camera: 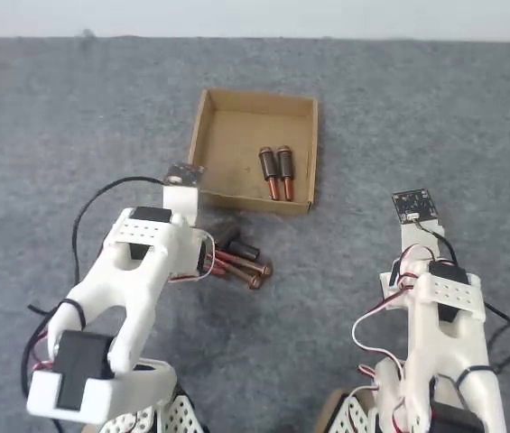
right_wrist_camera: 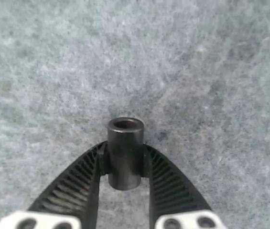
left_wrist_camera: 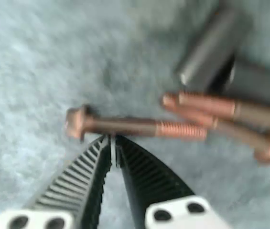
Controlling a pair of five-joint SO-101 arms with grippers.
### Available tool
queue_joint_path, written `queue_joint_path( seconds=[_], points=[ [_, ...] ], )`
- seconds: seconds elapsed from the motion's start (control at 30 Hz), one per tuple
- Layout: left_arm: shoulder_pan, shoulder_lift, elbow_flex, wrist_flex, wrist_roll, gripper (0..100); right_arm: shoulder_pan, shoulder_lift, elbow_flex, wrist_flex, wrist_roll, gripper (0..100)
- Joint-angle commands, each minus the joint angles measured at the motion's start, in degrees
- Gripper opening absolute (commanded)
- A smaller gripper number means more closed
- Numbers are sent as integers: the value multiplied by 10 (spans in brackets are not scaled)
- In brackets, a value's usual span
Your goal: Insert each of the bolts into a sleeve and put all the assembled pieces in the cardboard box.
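My R claw (right_wrist_camera: 124,150) grips dark cylindrical metal sleeve (right_wrist_camera: 125,143). L claw (left_wrist_camera: 112,139) pinched shut, empty, beside copper flanged bolt (left_wrist_camera: 125,126): need to open wide, straddle shank mid-length.

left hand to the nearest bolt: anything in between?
Nothing. In the left wrist view the left hand sits tips-first right at the bolt, against its shank, with no object between; whether they touch is unclear.

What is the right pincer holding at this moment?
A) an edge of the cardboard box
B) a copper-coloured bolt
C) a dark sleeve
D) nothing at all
C: in the right wrist view, the right pincer is shut on a dark sleeve, whose open bore faces the camera.
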Motion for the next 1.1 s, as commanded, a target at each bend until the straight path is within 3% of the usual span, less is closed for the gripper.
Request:
queue_joint_path(
  seconds=[0.0,0.23,0.63,0.83,1.07],
  points=[
    [-4,-9,-14,-53,65,13,7,-24,-3,-8,7,6],
    [-4,-23,-41,-72,147,13,7,-24,-3,-8,7,6],
    [25,-270,98,-122,155,16,5,-24,-3,-8,7,6],
    [11,-243,102,-150,209,23,7,-24,-3,-7,7,7],
    [11,-184,102,-151,210,170,7,-24,-3,-6,7,7]
  ],
)
